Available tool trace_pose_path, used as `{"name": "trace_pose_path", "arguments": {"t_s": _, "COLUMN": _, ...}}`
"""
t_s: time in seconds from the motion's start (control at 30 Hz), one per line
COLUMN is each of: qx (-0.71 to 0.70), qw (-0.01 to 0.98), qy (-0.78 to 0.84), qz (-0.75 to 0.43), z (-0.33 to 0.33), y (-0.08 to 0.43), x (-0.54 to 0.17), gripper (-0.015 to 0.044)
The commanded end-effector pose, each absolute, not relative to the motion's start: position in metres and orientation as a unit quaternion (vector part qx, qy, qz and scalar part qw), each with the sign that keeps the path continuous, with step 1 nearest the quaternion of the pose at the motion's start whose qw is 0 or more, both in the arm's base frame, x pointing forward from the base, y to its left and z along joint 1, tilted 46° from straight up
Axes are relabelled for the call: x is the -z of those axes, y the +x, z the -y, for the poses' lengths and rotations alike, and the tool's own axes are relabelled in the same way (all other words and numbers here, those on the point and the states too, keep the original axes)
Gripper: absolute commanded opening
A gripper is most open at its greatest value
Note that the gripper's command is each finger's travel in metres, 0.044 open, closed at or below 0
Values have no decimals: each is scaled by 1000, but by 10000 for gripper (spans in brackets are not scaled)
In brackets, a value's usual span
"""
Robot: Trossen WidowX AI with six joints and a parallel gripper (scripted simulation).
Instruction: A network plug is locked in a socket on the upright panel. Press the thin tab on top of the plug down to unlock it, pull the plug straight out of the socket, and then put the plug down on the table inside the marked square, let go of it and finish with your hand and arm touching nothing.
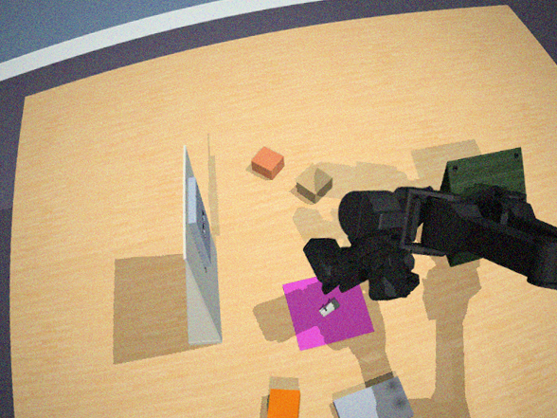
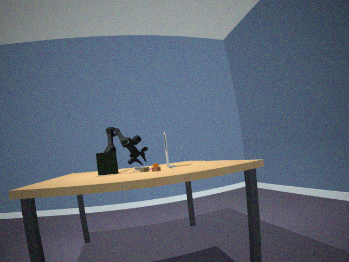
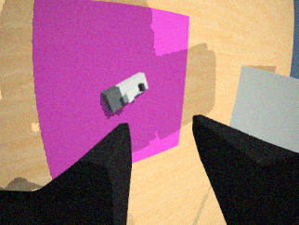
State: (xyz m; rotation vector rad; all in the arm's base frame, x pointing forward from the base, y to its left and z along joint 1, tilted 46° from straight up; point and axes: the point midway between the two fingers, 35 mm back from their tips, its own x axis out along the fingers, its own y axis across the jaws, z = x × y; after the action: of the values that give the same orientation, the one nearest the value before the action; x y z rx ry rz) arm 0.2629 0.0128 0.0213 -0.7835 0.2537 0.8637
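The small white and grey plug (image 1: 330, 309) (image 3: 125, 91) lies inside the magenta marked square (image 1: 308, 340) (image 3: 169, 34), near its middle. My gripper (image 1: 333, 289) (image 2: 144, 163) (image 3: 161, 127) is open with nothing between its fingers. It hangs above the table, clear of the plug, which lies beyond the left fingertip in the wrist view. The upright panel (image 1: 201, 301) (image 2: 166, 149) stands to the left of the square in the top view. Its socket face is seen edge-on, and no plug shows in it.
A red-orange block (image 1: 267, 162) and a tan block (image 1: 314, 184) lie beyond the square. An orange block (image 1: 284, 405) and a flat grey box (image 1: 357, 411) (image 3: 266, 102) lie on its other side. The green arm base (image 1: 484, 172) (image 2: 107, 163) stands at the right in the top view.
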Motion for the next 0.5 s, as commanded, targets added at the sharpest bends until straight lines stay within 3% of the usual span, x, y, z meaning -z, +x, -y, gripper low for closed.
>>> {"name": "trace_pose_path", "arguments": {"t_s": 0.0, "qx": -407, "qw": 826, "qy": -372, "qz": -117, "z": -9, "y": 264, "x": -25, "gripper": 156}}
{"name": "trace_pose_path", "arguments": {"t_s": 0.47, "qx": -409, "qw": 824, "qy": -373, "qz": -119, "z": 2, "y": 264, "x": -31, "gripper": 156}}
